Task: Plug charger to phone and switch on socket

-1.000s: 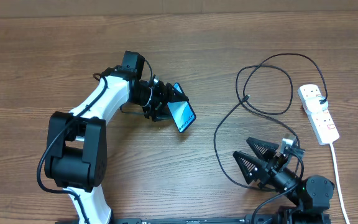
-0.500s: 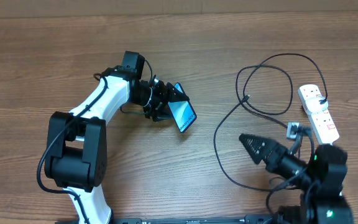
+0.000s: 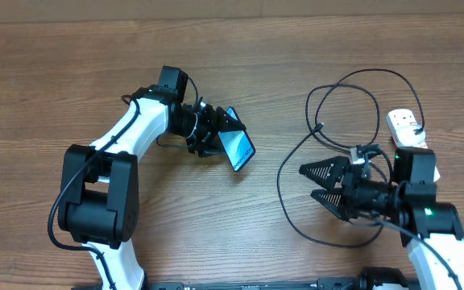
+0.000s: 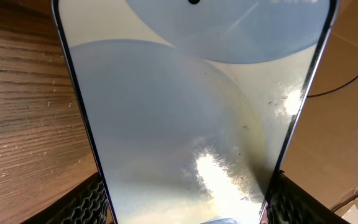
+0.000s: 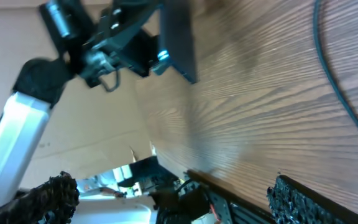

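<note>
Over the wooden surface, the left end effector is gripping the phone. The right end effector is hovering open, probably needing the charger tip next.

The counter is matt, grained wood. The phone screen is glossy, smudged glass; the socket looks smooth white plastic.

Lit blue phone tilted up at centre, black charger looped right, seemingly reaching the white socket
</note>
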You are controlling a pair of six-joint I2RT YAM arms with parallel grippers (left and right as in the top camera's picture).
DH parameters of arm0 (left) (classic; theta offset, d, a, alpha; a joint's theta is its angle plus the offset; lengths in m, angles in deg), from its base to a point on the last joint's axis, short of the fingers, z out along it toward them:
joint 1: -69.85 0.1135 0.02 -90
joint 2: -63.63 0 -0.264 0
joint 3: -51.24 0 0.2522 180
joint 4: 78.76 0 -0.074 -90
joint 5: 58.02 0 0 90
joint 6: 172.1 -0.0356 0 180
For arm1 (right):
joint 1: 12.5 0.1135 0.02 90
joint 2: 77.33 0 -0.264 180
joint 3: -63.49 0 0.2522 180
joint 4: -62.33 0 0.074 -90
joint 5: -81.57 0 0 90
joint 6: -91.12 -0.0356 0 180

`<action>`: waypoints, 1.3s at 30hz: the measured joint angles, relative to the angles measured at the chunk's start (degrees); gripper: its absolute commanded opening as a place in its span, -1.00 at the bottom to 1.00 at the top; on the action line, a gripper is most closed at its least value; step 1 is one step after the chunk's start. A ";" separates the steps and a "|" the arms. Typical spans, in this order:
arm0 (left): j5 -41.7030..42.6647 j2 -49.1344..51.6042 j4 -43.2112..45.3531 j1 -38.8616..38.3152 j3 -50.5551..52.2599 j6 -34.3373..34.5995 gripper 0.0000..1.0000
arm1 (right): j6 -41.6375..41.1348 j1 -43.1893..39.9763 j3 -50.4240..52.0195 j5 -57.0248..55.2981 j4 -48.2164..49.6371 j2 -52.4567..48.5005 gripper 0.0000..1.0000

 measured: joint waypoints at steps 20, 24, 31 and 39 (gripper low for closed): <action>-0.02 0.00 0.00 0.00 0.00 1.51 0.14 | 5.53 8.33 -0.02 -9.01 -2.05 -13.68 0.99; -0.02 0.00 0.00 0.00 0.00 1.53 0.14 | 3.34 16.02 -0.02 -11.28 -2.19 -13.68 0.99; -0.70 0.00 0.00 0.00 0.00 3.19 0.14 | -10.12 29.99 -0.02 -29.55 -1.07 -13.68 1.00; -1.49 0.00 0.02 0.00 0.00 6.78 0.15 | -17.97 32.61 0.00 -43.30 6.29 -13.68 1.00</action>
